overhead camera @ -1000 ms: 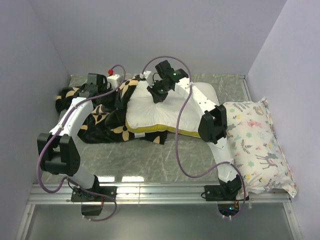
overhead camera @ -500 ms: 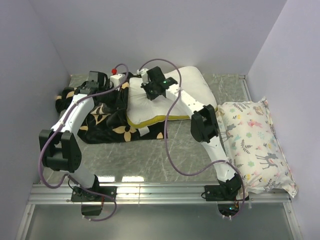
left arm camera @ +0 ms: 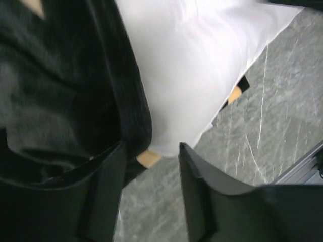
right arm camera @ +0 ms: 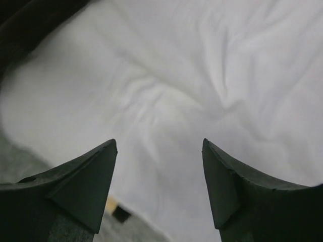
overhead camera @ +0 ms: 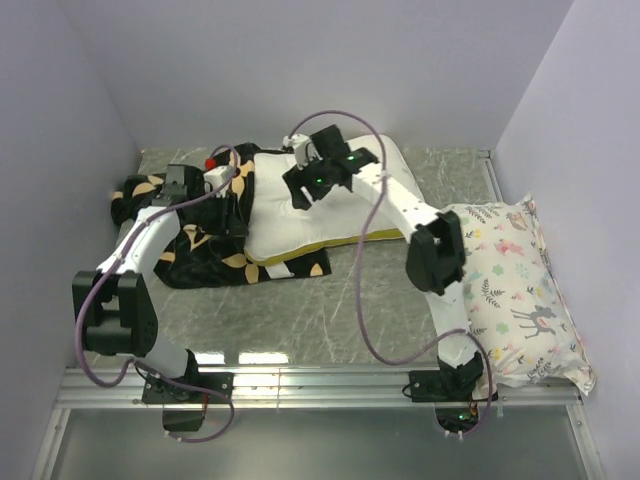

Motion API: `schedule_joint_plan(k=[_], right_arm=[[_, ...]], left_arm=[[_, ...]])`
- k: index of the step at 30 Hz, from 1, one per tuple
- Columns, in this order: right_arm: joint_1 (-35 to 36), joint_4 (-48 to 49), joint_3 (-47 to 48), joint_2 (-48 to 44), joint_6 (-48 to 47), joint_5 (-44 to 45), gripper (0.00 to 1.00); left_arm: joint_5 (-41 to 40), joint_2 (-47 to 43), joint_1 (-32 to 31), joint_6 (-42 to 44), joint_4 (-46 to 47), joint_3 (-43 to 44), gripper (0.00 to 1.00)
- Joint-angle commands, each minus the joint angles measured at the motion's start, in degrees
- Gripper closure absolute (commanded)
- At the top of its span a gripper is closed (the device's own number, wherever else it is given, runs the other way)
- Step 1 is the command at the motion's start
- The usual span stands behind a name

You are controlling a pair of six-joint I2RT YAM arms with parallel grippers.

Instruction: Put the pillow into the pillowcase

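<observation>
- The pillow (overhead camera: 330, 205) is laid flat toward the back of the table (overhead camera: 300, 320), with its yellow band (overhead camera: 320, 247) turned to the near side.
- Most of its white, creased surface is left uncovered.
- Its left end is set against the pillowcase (overhead camera: 195, 235), which is bunched in a black heap with tan flowers on the left half of the table.
- In the left wrist view a dark fold of the case is lapped over the pillow's edge. How far the pillow is tucked inside cannot be told.
- A strip of the case is also seen under the pillow's near left corner.
- The left gripper (left arm camera: 151, 147) is held at that seam. Its fingers are spread apart and nothing is clamped between them, though black plush is pressed against the outer side of one finger.
- The right gripper (right arm camera: 159, 142) is poised over the pillow's upper surface. Its fingers are set wide, only white fabric is seen in the gap, and no hold is taken.
- A deer-print pillow (overhead camera: 515, 290) is lying along the right edge of the table, beside the right arm.
</observation>
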Motion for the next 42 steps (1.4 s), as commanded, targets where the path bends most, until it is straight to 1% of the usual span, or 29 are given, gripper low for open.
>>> schedule_joint_plan(k=[1, 2, 4, 6, 7, 8, 10, 11, 12, 13, 14, 16, 17, 21, 23, 25, 26, 27, 29, 30, 31, 32, 33, 34, 35, 36, 39, 40, 42], right_arm=[[-0.50, -6.31, -9.90, -13.79, -11.40, -10.58, 0.23], [-0.14, -5.80, -13.26, -16.86, -13.17, -10.33, 0.23], [1.87, -4.05, -21.86, -19.25, -16.43, -8.93, 0.21], [3.46, 2.09, -27.16, -21.80, -16.70, -7.43, 0.20], [4.25, 4.20, -31.19, -22.42, -17.05, -5.86, 0.19], [6.43, 8.75, -32.88, -23.21, -17.32, -4.36, 0.18], [8.90, 13.51, -35.87, -23.65, -19.07, -0.94, 0.15], [10.74, 18.76, -38.32, -24.00, -19.34, 2.13, 0.14], [11.72, 21.42, -39.48, -24.18, -20.65, 3.03, 0.06], [12.42, 24.41, -41.92, -24.27, -21.18, 3.91, 0.04], [13.56, 30.53, -42.99, -24.27, -21.62, 5.83, 0.04], [14.53, 35.31, -44.40, -23.31, -23.82, 7.77, 0.02], [14.97, 38.64, -44.24, -21.48, -24.35, 8.74, 0.02], [15.86, 44.72, -40.81, -15.05, -25.50, 16.20, 0.02], [15.94, 46.67, -38.88, -12.25, -25.84, 19.54, 0.02], [16.03, 45.54, -36.25, -10.66, -26.55, 19.04, 0.07], [16.12, 44.05, -35.45, -8.99, -26.98, 18.68, 0.10], [15.86, 42.99, -34.58, -8.19, -27.77, 18.33, 0.25], [15.68, 39.49, -31.68, -6.87, -27.43, 14.56, 0.45], [15.25, 37.03, -29.93, -6.43, -25.95, 12.37, 0.66], [14.72, 34.22, -25.21, -5.73, -24.28, 10.61, 0.77], [13.67, 30.10, -22.81, -5.38, -21.92, 7.81, 0.89], [12.79, 28.50, -20.61, -5.03, -17.19, 6.39, 1.00], [12.08, 27.18, -17.02, -4.85, -15.14, 4.81, 1.00], [10.69, 25.60, -15.68, -4.59, -12.95, 2.27, 1.00], [10.15, 24.97, -14.54, -4.50, -9.36, 1.11, 1.00], [8.57, 23.65, -12.16, -4.50, -5.21, -1.52, 1.00], [8.47, 23.30, -11.63, -4.50, -4.76, -1.97, 1.00], [8.21, 22.59, -11.54, -4.41, -4.49, -2.15, 1.00]], left_arm=[[2.12, -8.16, 0.98, -1.06, 2.22, -2.85, 0.44], [0.63, -9.49, 1.07, 1.20, 2.13, -3.90, 0.40], [-0.69, -13.08, 1.68, 3.50, 1.87, -7.33, 0.38], [-1.40, -15.12, 2.47, 3.77, 2.48, -10.49, 0.37], [-1.06, -16.08, 4.74, 2.99, 2.66, -11.12, 0.34], [-0.10, -16.27, 6.16, 2.11, 2.84, -11.56, 0.33], [4.38, -15.92, 9.84, 0.17, 1.79, -11.65, 0.31], [5.79, -15.92, 10.38, 0.17, 1.26, -11.56, 0.31], [6.32, -16.09, 10.65, 0.34, 0.73, -11.47, 0.30], [6.77, -17.40, 10.74, 0.69, 0.81, -11.82, 0.10], [6.77, -18.45, 10.91, 1.13, 1.25, -13.22, 0.05], [5.55, -21.70, 10.92, 2.01, 2.48, -14.72, 0.03], [4.93, -22.50, 10.83, 2.19, 2.57, -15.94, 0.00], [2.29, -24.09, 10.92, 2.28, 2.66, -18.06, 0.01], [1.41, -24.53, 10.92, 1.66, 4.67, -19.55, 0.01], [1.76, -24.01, 11.00, -0.09, 6.52, -20.09, 0.01], [2.80, -23.48, 11.00, -2.27, 8.09, -20.26, 0.01], [3.42, -22.87, 10.92, -3.86, 8.89, -20.35, 0.01], [3.96, -21.11, 10.74, -4.84, 11.00, -21.31, 0.07], [1.70, -20.75, 10.65, -5.71, 12.05, -21.67, 0.11], [0.11, -19.62, 10.04, -6.85, 12.76, -21.84, 0.13], [-1.39, -18.91, 9.60, -7.30, 13.12, -21.58, 0.14], [-5.32, -18.21, 9.08, -8.43, 14.77, -21.58, 0.16], [-7.45, -16.81, 7.85, -9.14, 15.57, -21.58, 0.20], [-8.77, -16.01, 7.49, -9.93, 16.45, -21.49, 0.23], [-10.44, -15.13, 7.05, -11.51, 18.03, -21.41, 0.28], [-12.73, -12.49, 4.33, -13.89, 20.84, -21.06, 0.32], [-14.92, -11.62, 3.28, -14.07, 23.12, -21.05, 0.34], [-16.69, -10.56, 1.51, -15.21, 25.41, -20.62, 0.39]])
